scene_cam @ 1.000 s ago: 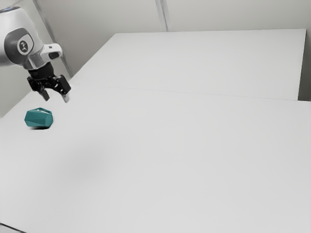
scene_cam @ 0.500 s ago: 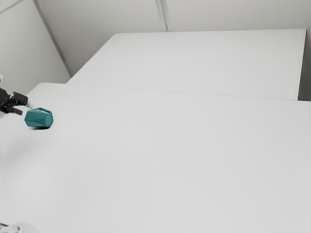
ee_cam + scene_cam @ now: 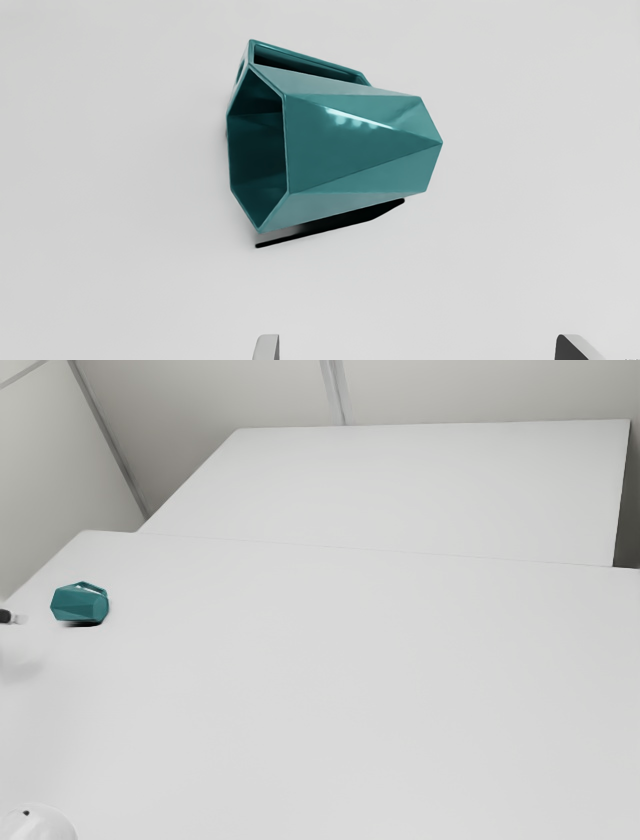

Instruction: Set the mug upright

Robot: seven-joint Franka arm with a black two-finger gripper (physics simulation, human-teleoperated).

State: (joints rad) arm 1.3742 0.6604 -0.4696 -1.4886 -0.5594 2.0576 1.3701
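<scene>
White worktop (image 3: 350,690) carries the mug (image 3: 78,604) on its side at nine o'clock in the exterior view, flat facets (image 3: 325,150) probably checking any roll; the hand (image 3: 417,345), wide open, holds nothing

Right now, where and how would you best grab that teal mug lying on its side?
I'd come from above with my open gripper and pinch across the mug's body near its closed end, one finger per long side. The body narrows that way, and the handle joins short of that end, so the fingers would probably clear it.
</scene>
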